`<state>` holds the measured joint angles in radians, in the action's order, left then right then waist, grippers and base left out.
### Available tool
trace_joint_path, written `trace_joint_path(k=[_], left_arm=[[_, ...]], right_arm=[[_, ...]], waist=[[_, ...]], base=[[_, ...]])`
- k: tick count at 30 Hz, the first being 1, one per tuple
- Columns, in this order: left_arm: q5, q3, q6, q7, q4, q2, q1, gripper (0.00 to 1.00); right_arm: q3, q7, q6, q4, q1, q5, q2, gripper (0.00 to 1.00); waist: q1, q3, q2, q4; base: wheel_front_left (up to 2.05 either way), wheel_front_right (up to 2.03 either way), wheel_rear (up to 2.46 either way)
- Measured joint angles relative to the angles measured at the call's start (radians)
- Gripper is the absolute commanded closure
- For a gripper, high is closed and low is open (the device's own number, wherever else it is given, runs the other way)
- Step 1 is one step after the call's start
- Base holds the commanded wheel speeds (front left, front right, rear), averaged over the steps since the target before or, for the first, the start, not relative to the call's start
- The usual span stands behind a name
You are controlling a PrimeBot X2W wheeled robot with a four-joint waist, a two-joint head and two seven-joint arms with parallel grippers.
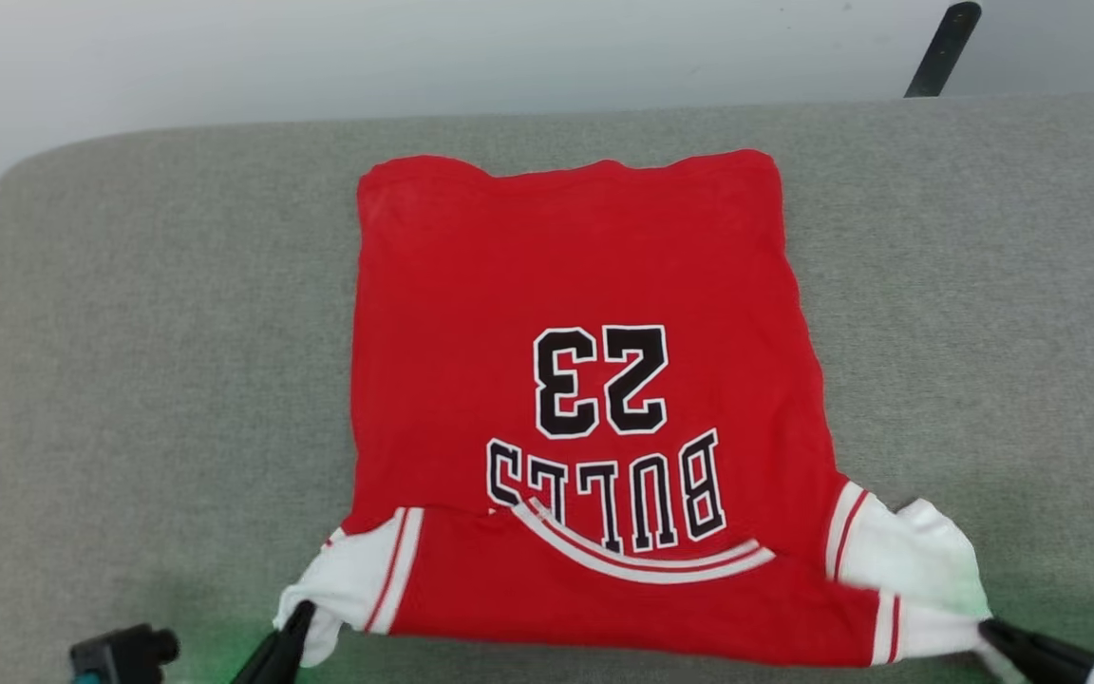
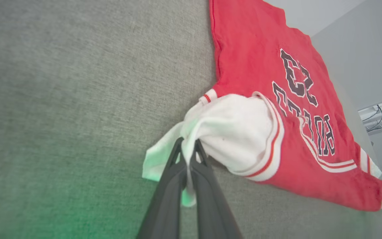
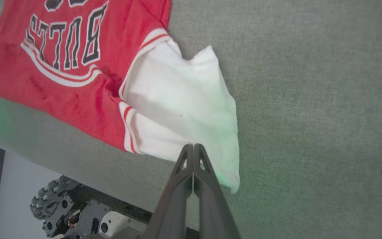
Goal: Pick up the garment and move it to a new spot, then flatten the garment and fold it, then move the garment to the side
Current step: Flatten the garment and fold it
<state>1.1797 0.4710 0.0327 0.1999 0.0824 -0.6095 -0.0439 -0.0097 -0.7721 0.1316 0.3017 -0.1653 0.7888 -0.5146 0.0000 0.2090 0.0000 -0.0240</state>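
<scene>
My left gripper [image 2: 187, 143] pinches one white sleeve [image 2: 234, 132], and my right gripper [image 3: 193, 146] pinches the other. The red BULLS 23 jersey [image 1: 566, 285] lies flat on the grey fabric surface [image 1: 129, 332], collar toward me.

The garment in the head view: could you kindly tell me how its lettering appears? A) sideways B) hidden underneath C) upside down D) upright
C: on the garment, 23 sits above BULLS and both read inverted.
</scene>
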Motion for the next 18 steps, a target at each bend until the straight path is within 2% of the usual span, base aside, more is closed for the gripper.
trace_joint_path(k=[12, 18], left_arm=[[-0.068, 0.073, -0.026, -0.039, 0.150, 0.034, 0.098, 1.00], [-0.053, 0.074, -0.057, -0.041, 0.196, 0.050, 0.111, 1.00]], right_arm=[[0.161, 0.142, 0.000, -0.233, 0.042, -0.034, -0.038, 1.00], [0.206, 0.198, 0.002, -0.303, 0.083, -0.031, -0.047, 1.00]], waist=[[0.0000, 0.022, 0.0000, 0.039], [0.0000, 0.028, 0.0000, 0.033]], base=[[0.00, 0.00, 0.00], [0.00, 0.00, 0.00]])
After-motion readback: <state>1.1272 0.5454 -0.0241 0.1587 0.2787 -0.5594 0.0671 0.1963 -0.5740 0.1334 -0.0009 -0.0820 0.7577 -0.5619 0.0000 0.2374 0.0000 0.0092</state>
